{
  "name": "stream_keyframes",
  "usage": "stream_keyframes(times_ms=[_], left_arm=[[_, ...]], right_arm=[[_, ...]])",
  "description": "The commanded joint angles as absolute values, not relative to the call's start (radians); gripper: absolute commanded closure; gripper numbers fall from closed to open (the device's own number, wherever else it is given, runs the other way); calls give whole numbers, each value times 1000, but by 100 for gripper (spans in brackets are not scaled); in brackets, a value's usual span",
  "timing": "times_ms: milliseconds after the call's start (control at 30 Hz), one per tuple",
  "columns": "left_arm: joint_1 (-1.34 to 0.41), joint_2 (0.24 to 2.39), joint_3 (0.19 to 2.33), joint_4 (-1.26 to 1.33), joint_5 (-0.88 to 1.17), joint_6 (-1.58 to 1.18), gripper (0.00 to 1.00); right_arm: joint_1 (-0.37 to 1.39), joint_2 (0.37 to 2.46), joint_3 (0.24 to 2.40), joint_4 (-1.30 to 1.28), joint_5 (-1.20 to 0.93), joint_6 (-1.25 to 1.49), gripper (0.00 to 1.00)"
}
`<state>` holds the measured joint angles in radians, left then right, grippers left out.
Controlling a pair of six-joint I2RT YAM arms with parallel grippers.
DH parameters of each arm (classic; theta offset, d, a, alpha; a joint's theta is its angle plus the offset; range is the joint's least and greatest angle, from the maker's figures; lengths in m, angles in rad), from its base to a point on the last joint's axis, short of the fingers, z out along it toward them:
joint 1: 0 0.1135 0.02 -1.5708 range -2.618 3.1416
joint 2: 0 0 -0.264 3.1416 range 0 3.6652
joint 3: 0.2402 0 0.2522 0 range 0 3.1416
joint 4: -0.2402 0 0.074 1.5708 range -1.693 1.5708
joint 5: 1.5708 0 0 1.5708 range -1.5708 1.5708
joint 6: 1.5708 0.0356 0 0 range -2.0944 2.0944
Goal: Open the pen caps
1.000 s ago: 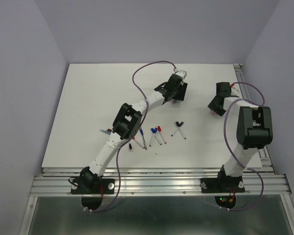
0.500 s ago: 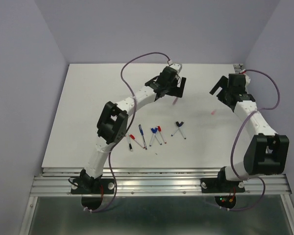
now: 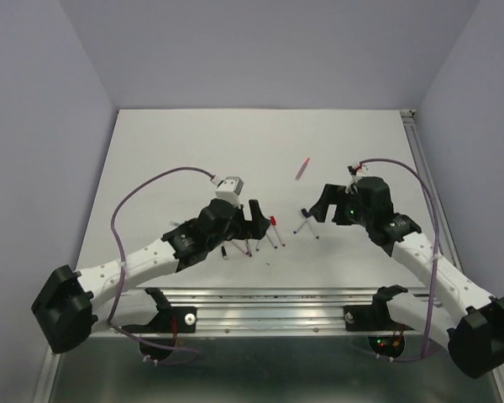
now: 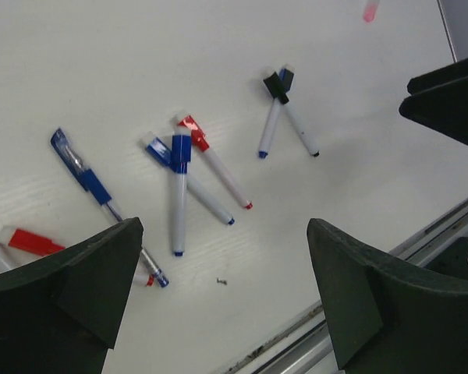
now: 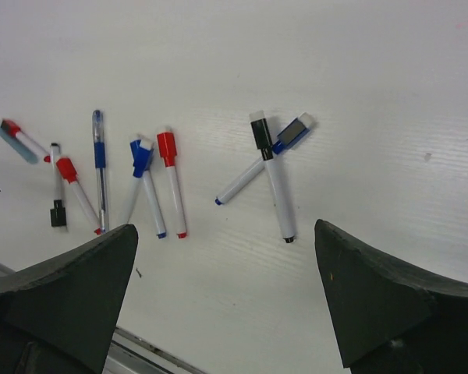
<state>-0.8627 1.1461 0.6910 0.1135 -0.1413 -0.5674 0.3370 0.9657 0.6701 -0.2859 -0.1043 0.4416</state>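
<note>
Several capped pens lie in a loose row near the table's front edge (image 3: 265, 235). In the right wrist view I see a black cap (image 5: 259, 131) crossing a blue cap (image 5: 295, 132), a red cap (image 5: 165, 146), a blue cap (image 5: 140, 156) and another red cap (image 5: 66, 169). The left wrist view shows the blue cap (image 4: 180, 148), red cap (image 4: 193, 131) and crossed black cap (image 4: 274, 82). A pink pen (image 3: 302, 169) lies alone farther back. My left gripper (image 3: 252, 215) (image 4: 223, 227) and right gripper (image 3: 321, 204) (image 5: 225, 227) hover open and empty above the pens.
A blue clear-barrelled pen (image 5: 99, 156) and a black-capped white marker lie at the left end of the row. A tiny dark speck (image 4: 222, 281) lies near the metal rail at the table's front edge (image 3: 269, 294).
Both arms have swung back from the far half of the table to above the pen row. The pink pen now lies free on the table behind them.
</note>
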Motion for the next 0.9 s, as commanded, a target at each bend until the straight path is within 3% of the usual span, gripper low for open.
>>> stream_keyframes(times_ms=[0, 100, 433, 667, 867], left_arm=[[-899, 985, 571, 125, -202, -710, 1], [-905, 873, 499, 69, -206, -768, 1], [-908, 658, 410, 2, -242, -822, 1], [-908, 661, 434, -60, -270, -805, 1], [-908, 679, 448, -67, -284, -801, 1]], right_arm=[[414, 1052, 672, -275, -49, 367, 0], [425, 1181, 734, -281, -9, 327, 1], [436, 1357, 782, -215, -63, 226, 32], [463, 1440, 779, -180, -64, 195, 34], [482, 1489, 781, -163, -66, 186, 43]])
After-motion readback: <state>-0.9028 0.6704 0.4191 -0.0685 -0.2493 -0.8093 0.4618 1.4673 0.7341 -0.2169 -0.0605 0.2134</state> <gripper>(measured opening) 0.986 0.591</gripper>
